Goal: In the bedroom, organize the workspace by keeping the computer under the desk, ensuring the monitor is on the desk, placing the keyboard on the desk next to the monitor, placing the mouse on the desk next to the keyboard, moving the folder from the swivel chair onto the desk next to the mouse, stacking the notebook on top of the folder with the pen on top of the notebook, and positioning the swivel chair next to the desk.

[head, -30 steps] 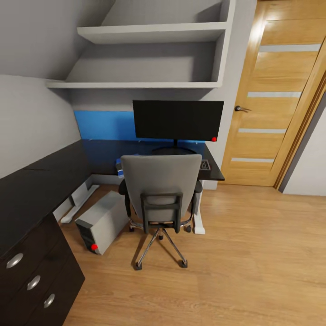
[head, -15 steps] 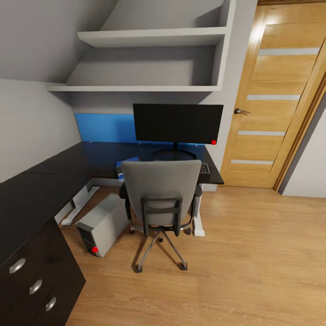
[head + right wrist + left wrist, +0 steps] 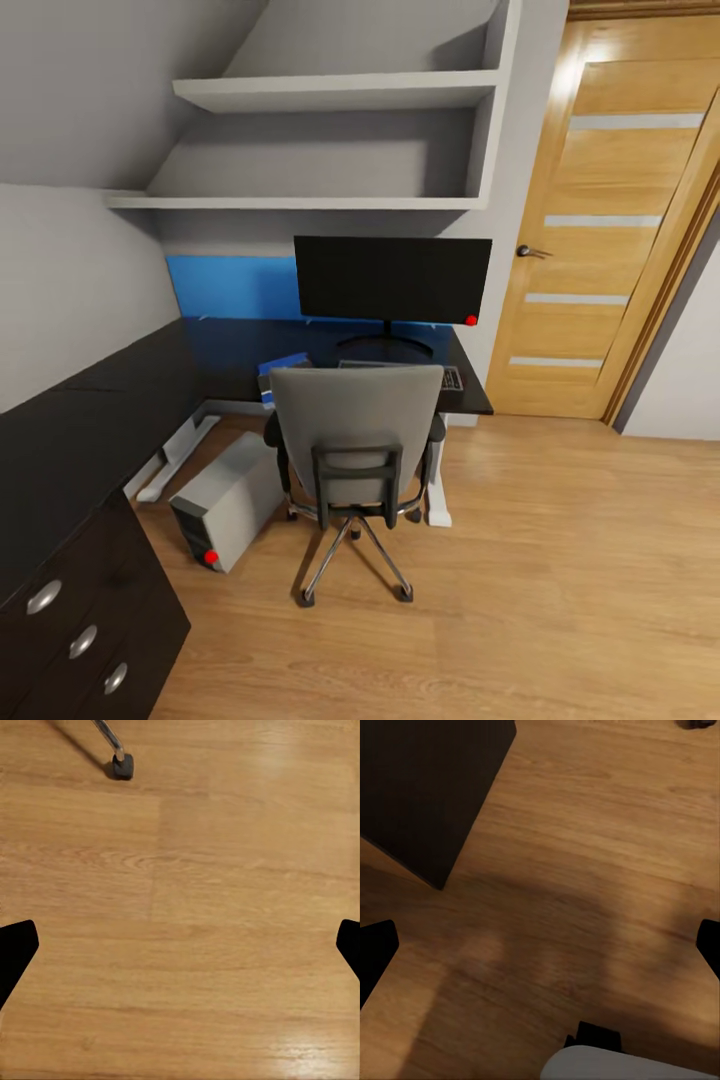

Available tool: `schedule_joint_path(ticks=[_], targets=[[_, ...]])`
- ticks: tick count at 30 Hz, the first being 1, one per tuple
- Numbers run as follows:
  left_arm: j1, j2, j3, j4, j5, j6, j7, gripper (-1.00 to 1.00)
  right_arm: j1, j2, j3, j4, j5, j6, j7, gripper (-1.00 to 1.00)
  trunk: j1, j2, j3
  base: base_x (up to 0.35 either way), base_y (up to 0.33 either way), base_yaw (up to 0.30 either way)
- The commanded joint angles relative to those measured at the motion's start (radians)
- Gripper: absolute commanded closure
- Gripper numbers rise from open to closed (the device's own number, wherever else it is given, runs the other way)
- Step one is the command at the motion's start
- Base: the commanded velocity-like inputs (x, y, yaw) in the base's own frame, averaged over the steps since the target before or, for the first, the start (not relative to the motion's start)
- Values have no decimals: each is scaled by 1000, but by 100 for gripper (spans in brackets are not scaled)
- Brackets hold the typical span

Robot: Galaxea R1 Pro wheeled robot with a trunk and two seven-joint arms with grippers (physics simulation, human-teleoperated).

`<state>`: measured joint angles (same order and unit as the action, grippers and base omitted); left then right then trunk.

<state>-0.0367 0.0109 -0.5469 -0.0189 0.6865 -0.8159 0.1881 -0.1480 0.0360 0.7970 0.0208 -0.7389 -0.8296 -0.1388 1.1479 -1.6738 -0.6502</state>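
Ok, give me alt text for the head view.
A grey upholstered swivel chair faces a black-topped desk carrying a wide black monitor. A light grey computer tower lies on the wood floor at left; a wooden door stands at right.

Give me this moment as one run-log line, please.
phase: approach | swivel chair at desk | monitor on desk | computer on floor | grippers: open, empty

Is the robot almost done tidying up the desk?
Not nearly. The monitor already stands on the desk, and the keyboard peeks out beside the swivel chair. Both grippers are open, holding nothing. The computer lies on the floor, not under the desk.
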Motion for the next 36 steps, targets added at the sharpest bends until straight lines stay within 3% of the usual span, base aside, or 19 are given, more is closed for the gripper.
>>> schedule_joint_path(ticks=[1, 28, 36], targets=[[0, 0, -8, -1, -1, 0, 10, -100, -1, 1, 8, 2, 3, -2, -10, -100, -4, 7, 2, 0, 0, 0], [0, -10, -8, -1, -1, 20, 2, -100, -1, 1, 8, 2, 3, -2, -9, -100, -108, 196, 87, 0, 0, 0], [0, -9, -9, -1, -1, 24, 0, -100, -1, 1, 8, 2, 3, -2, -10, -100, -108, 196, 87, 0, 0, 0]])
